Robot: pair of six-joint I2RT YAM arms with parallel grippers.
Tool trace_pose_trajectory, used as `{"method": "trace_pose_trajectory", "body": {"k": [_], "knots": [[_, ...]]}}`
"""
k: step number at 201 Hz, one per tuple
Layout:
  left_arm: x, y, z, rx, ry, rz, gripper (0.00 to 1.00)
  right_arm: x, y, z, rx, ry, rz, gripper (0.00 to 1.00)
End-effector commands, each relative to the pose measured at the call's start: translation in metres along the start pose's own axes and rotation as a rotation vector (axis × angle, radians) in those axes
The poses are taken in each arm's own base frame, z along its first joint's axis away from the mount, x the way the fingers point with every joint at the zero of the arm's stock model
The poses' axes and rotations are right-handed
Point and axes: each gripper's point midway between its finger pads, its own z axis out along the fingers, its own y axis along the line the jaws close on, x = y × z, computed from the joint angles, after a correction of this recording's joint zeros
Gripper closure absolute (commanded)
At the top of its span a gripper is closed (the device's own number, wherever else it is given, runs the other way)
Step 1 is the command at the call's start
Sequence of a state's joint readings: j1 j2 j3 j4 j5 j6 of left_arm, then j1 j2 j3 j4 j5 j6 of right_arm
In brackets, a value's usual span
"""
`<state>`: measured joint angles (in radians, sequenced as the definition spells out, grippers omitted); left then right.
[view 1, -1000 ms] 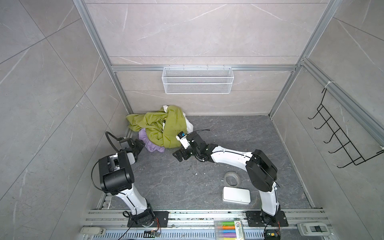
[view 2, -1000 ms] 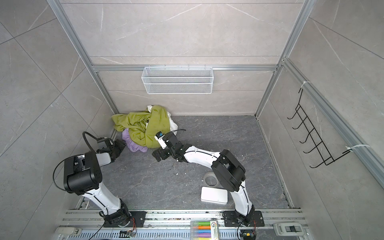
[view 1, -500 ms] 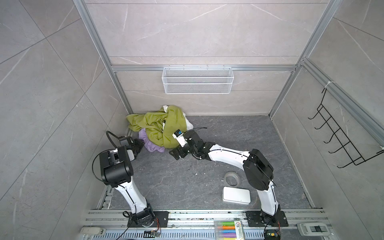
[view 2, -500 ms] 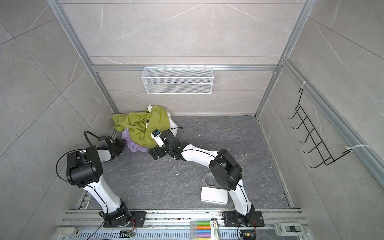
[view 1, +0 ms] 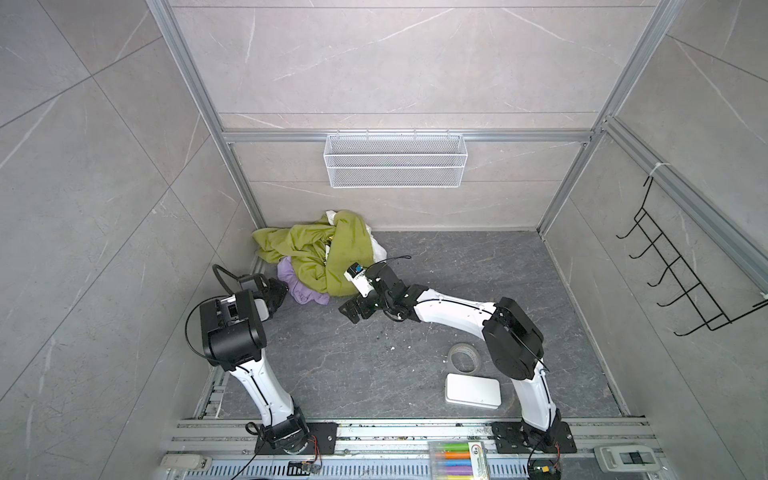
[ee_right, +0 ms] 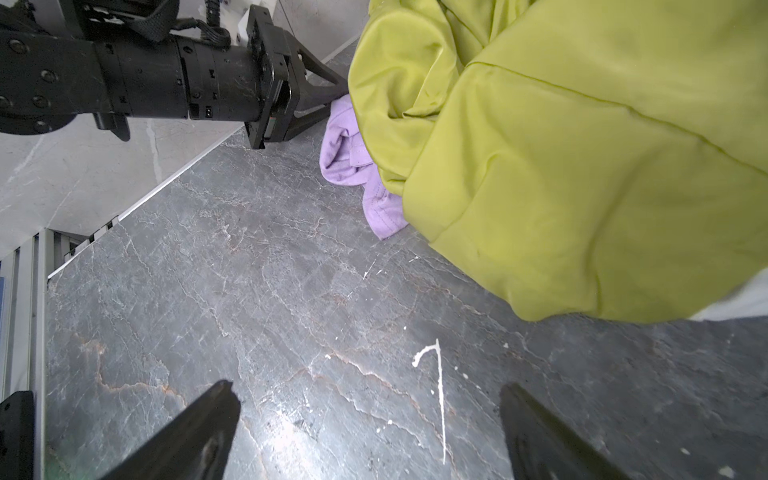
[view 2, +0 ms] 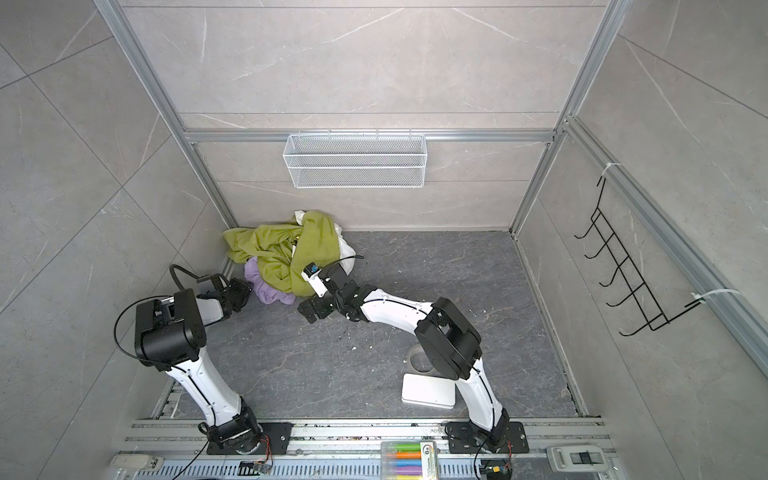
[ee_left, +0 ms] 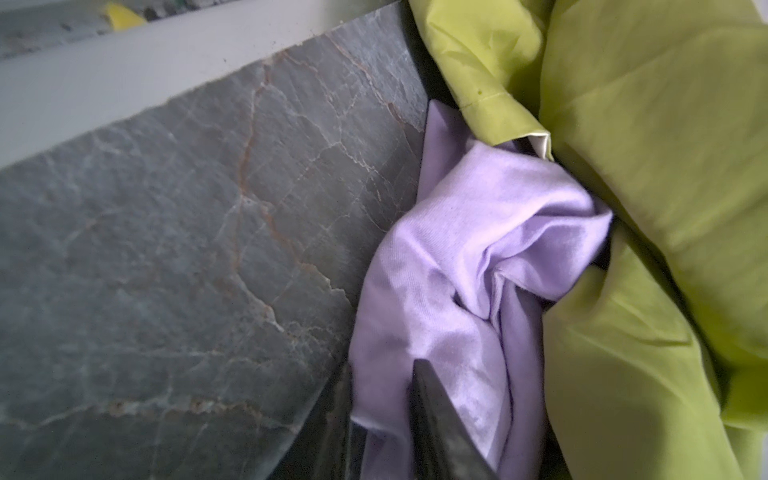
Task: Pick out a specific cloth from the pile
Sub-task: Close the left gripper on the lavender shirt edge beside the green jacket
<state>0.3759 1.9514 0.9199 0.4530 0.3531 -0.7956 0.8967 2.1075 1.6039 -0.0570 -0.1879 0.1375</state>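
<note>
The cloth [view 1: 305, 286], lavender and crumpled, lies on the desk [view 1: 457, 270] at the near edge of the pile [view 1: 328, 253]. Its far part is tucked under the olive-green fabric, its near folds exposed. In the left wrist view the left gripper [ee_left: 382, 365] has its fingers [ee_left: 440, 424] drawn close on either side of a lavender fold. Whether the pinch is already firm cannot be told. The right gripper [ee_right: 368, 388] hovers over bare desk just beside the pile's green edge, jaws wide apart and holding nothing.

Step in hand: securing the cloth. It is done well, in our judgement, by taking lavender fabric only and keeping clear of the green hem that overlaps it. The pull should then run low and outward, away from the pile, so the buried part slides free. The right gripper could pin the green fabric if it drags along.

Compared with one second earlier, the left gripper has advanced to the cloth and narrowed. The right gripper has shifted only slightly and remains equally wide.
</note>
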Motion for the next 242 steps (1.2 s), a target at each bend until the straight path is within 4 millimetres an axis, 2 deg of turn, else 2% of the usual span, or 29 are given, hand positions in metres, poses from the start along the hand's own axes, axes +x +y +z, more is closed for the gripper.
{"method": "trace_pose_trajectory", "body": {"k": [1,19,78,134,242], "knots": [[-0.011,-0.015,0.001,0.06,-0.012,0.016,0.79,0.001,0.002,0.0,0.003,0.01,-0.003,0.0],[-0.012,-0.016,0.001,0.064,-0.013,0.019,0.86,0.002,0.002,-0.001,0.003,0.008,-0.002,0.0],[-0.012,-0.018,-0.003,0.066,-0.026,0.031,1.0,0.004,0.002,-0.006,0.01,0.002,0.002,0.0],[-0.016,-0.025,-0.011,0.071,-0.038,0.044,1.0,0.006,0.003,-0.009,0.009,-0.004,0.013,0.0],[-0.025,-0.047,-0.036,0.092,-0.07,0.073,1.0,-0.008,0.011,-0.018,0.022,-0.038,-0.02,0.0]]}}
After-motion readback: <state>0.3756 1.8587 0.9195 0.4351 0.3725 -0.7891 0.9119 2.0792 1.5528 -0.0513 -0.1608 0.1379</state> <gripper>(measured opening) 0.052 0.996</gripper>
